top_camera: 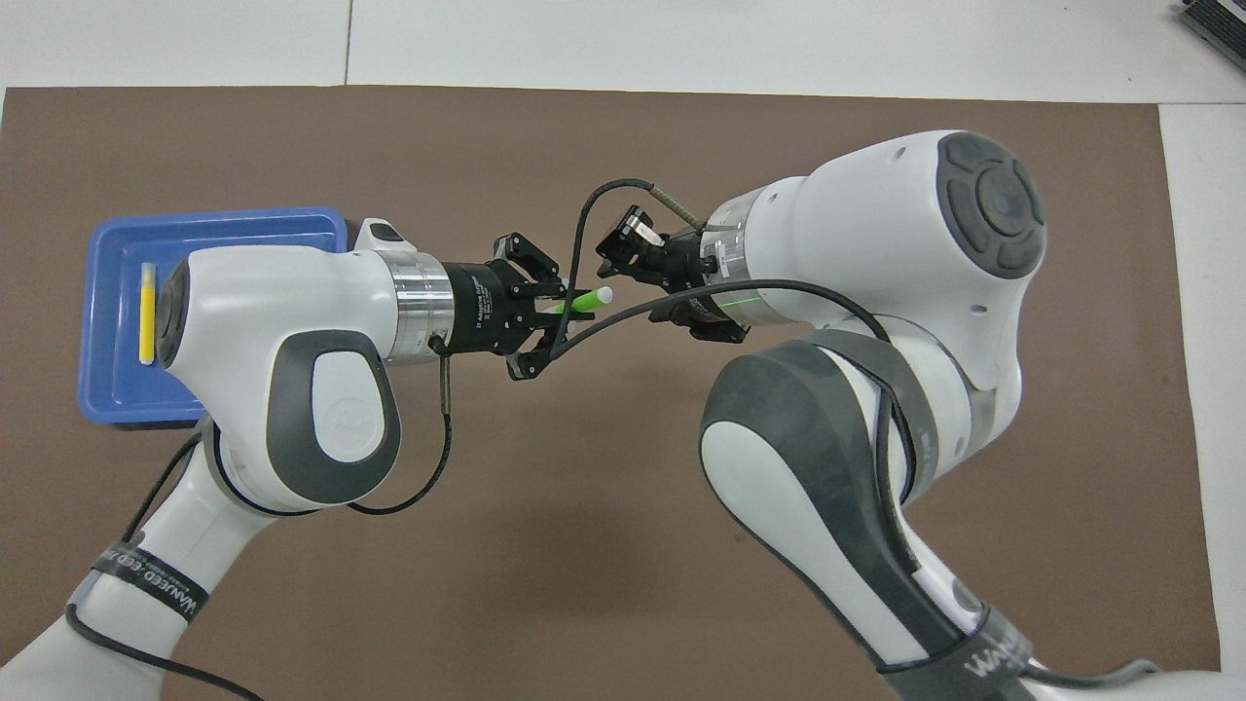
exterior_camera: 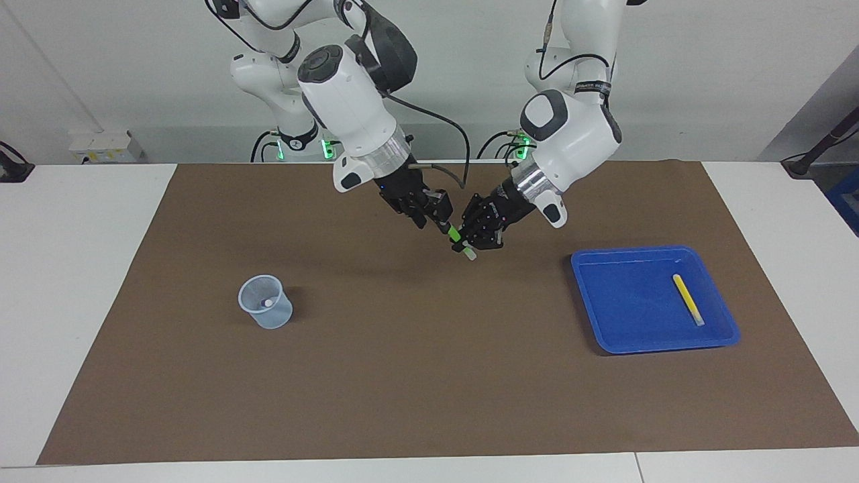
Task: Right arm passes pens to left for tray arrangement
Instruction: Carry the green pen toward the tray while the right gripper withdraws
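A green pen [exterior_camera: 456, 234] [top_camera: 582, 300] hangs tilted in the air over the middle of the brown mat, with my left gripper [exterior_camera: 468, 241] [top_camera: 555, 312] shut on it. My right gripper [exterior_camera: 439, 213] [top_camera: 638, 284] stands open just off the pen's upper end, its fingers apart and clear of the pen. A yellow pen [exterior_camera: 688, 299] [top_camera: 147, 312] lies in the blue tray [exterior_camera: 585, 268] [top_camera: 214, 216] toward the left arm's end of the table. A small whitish tip shows inside the pale cup [exterior_camera: 266, 302].
The translucent cup stands on the brown mat [exterior_camera: 416, 376] toward the right arm's end. White table [exterior_camera: 67, 268] borders the mat at both ends. In the overhead view the right arm covers the cup.
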Tool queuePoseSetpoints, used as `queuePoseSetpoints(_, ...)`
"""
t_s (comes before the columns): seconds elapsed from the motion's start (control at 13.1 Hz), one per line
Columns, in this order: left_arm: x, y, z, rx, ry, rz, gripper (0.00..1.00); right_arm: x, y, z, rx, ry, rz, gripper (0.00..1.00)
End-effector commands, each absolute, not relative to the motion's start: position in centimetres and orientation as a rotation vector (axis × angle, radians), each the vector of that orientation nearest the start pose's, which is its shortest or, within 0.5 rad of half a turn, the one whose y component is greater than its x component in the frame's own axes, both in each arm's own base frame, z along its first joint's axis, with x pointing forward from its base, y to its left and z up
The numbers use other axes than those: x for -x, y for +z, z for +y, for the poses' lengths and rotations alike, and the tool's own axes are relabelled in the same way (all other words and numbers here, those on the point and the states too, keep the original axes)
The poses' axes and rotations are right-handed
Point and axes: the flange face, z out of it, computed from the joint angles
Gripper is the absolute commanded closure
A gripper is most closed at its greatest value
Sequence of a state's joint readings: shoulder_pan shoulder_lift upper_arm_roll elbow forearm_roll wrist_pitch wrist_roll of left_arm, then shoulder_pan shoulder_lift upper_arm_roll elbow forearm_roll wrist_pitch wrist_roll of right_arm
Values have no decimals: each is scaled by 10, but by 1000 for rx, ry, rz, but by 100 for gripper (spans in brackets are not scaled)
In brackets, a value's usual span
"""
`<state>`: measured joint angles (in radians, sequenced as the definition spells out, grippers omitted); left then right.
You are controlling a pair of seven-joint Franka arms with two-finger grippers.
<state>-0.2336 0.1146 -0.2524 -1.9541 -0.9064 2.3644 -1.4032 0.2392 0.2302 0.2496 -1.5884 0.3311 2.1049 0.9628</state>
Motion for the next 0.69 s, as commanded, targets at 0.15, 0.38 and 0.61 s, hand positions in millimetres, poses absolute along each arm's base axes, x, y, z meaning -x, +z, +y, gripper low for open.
queuePoseSetpoints(0.15,-531,451,-247,-2032,-571,1322,100,-584,564,243,2722,12,658,0)
queuePoseSetpoints(0.38,-522,447,-241,-2153,-556,1154,100,-582,578,177,2857,15,425,0)
queuePoseSetpoints(0.61,-528,440,-225,-2439,-381,1033,100,-572,590,102,3012,29,136,0)
